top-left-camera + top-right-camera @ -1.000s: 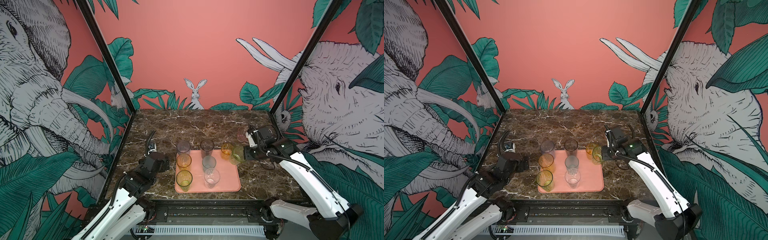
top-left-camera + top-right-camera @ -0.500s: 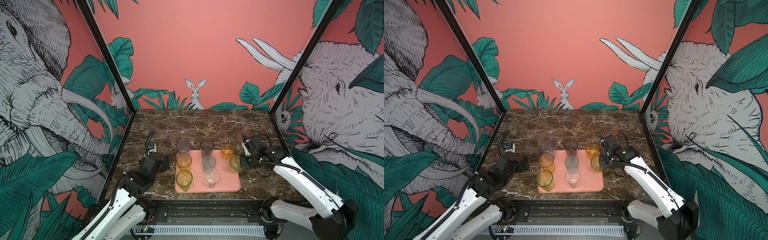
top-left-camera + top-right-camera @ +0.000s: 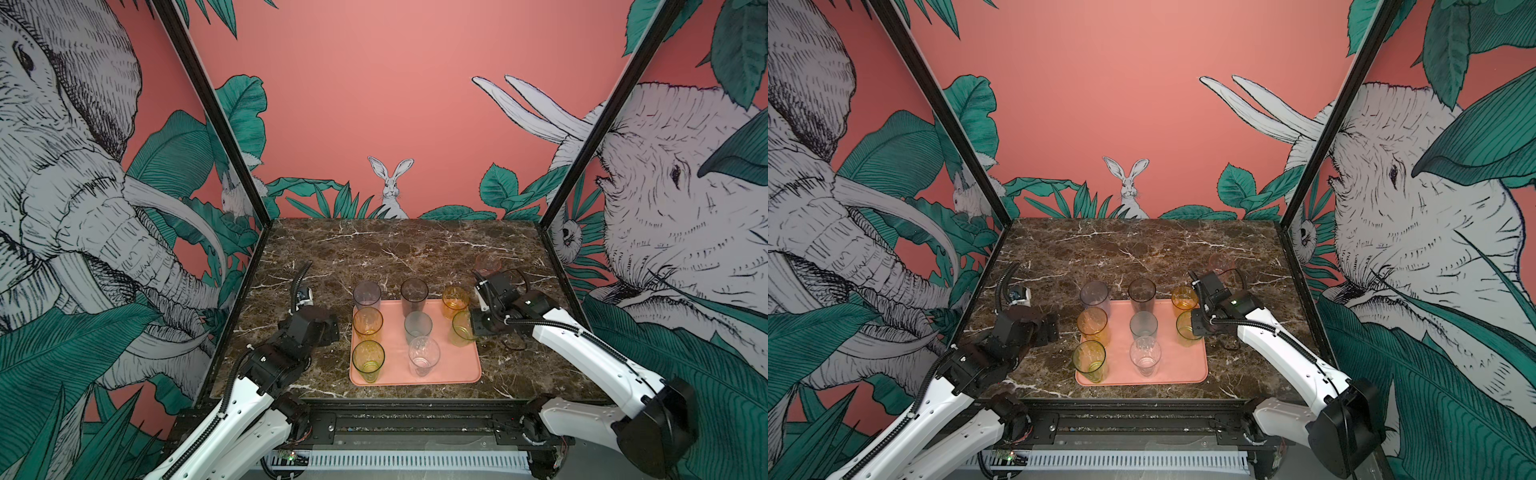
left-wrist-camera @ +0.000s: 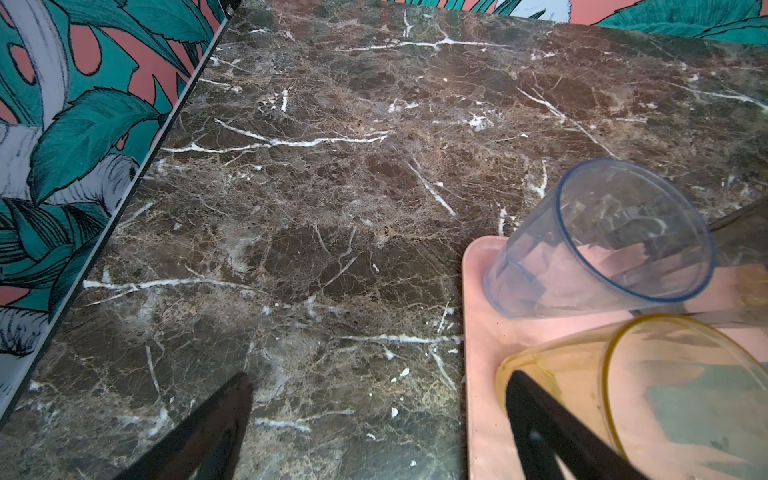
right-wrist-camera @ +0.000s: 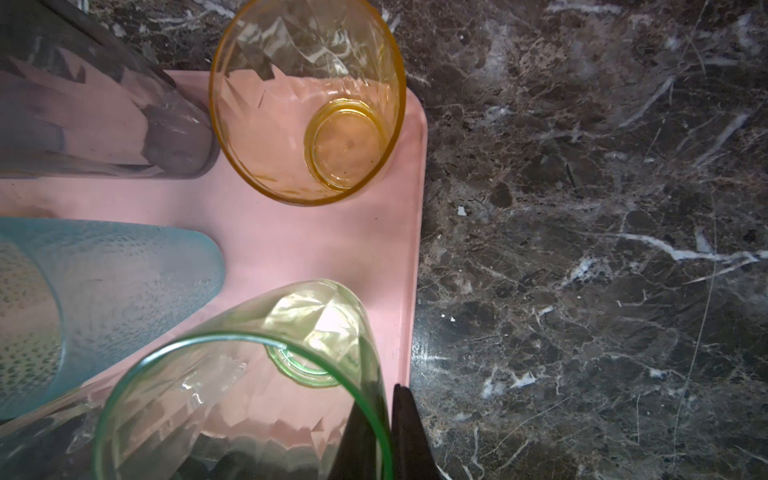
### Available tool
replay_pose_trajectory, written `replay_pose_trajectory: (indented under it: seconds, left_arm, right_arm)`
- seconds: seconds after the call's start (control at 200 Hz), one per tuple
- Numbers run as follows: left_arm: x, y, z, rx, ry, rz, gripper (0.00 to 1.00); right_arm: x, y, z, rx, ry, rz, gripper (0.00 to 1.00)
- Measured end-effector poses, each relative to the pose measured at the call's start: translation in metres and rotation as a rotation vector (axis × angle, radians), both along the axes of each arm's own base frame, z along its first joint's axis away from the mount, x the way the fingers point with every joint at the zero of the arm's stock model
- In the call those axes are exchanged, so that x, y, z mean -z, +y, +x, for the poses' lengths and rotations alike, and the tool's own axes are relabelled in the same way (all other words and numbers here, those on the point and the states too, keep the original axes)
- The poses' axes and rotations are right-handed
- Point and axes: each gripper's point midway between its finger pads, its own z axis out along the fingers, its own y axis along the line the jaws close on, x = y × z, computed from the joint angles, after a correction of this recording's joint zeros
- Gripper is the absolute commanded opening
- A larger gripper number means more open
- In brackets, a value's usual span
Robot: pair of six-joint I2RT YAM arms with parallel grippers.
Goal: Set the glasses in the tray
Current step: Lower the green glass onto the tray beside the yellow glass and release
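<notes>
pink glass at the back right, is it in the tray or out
Out. The pink glass stands upright on the marble table, apart from the tray and beyond its far right corner.

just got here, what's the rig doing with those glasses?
The right gripper pinches the green glass by its rim at the tray's right edge. Seven other glasses stand in the tray; a pink glass is on the table behind that arm. The left gripper is open beside the tray, holding nothing.
</notes>
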Motion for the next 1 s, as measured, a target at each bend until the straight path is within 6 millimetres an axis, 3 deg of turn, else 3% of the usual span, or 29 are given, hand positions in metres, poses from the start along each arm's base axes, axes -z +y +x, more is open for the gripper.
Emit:
replay_pose_trajectory:
  seconds: [0.445, 1.0]
  left_arm:
    - [0.004, 0.003, -0.005, -0.009, 0.004, -0.008, 0.96]
    - [0.01, 0.002, -0.007, -0.001, 0.024, -0.011, 0.96]
  right_arm:
    - [0.024, 0.005, 0.012, 0.004, 0.027, -0.031, 0.0]
    - [0.038, 0.008, 0.022, 0.009, 0.037, -0.057, 0.0]
